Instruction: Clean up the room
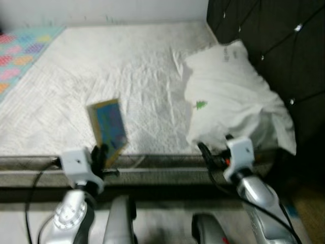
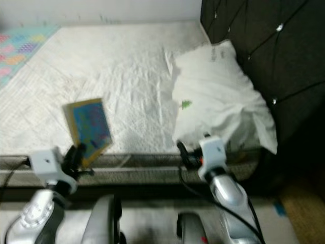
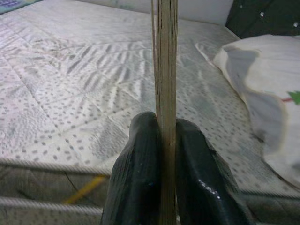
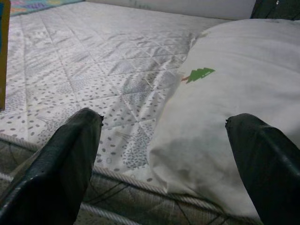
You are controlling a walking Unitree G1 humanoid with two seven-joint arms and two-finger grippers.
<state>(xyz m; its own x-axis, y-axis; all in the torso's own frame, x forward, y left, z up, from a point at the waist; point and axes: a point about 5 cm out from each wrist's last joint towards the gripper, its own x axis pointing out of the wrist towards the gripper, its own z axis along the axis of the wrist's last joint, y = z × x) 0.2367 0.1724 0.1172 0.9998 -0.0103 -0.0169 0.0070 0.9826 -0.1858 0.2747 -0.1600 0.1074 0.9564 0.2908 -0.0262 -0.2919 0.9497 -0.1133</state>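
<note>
Bed [image 1: 127,66] is lying ahead, pillow [image 1: 228,91] resting at its headboard end. Left gripper [image 1: 100,152] is pinching the book [image 1: 108,129] edge-on above the near mattress edge, jaws closed tight on it. Right gripper [image 4: 161,154] is gaping wide, empty, facing the pillow. Step in hand is probably carrying the book off; the next move needs a clear lift.

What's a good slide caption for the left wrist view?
Left gripper fingers shut on a thin book, held edge-on above the quilted mattress, white pillow alongside.
</note>
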